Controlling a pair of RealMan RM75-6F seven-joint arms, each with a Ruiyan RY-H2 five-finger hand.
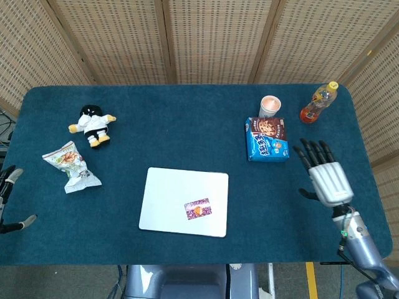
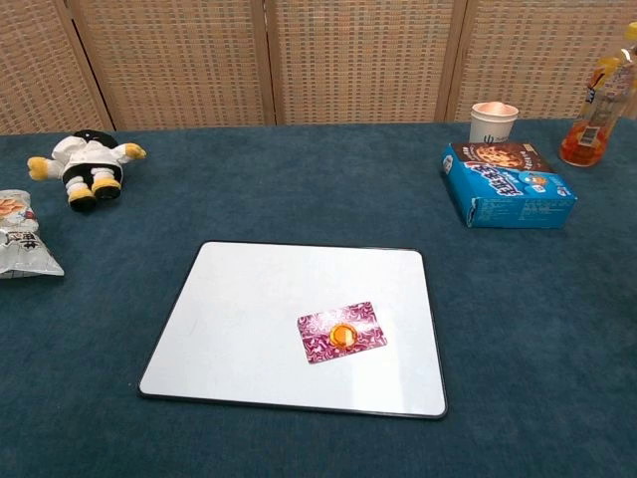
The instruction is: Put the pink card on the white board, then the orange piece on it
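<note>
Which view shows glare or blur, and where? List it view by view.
Head view: sharp and evenly lit; the white board is flat white with no hotspot; right hand crisp, with only a faint shadow.
Chest view: a soft sheen on the white board; the pink card and orange piece read clearly; no motion blur.

Piece (image 2: 342,335) on card (image 2: 341,332), card on board (image 2: 249,319).

Orange piece (image 1: 197,210) on pink card (image 1: 197,208); right robot hand (image 1: 326,179) spread.
</note>
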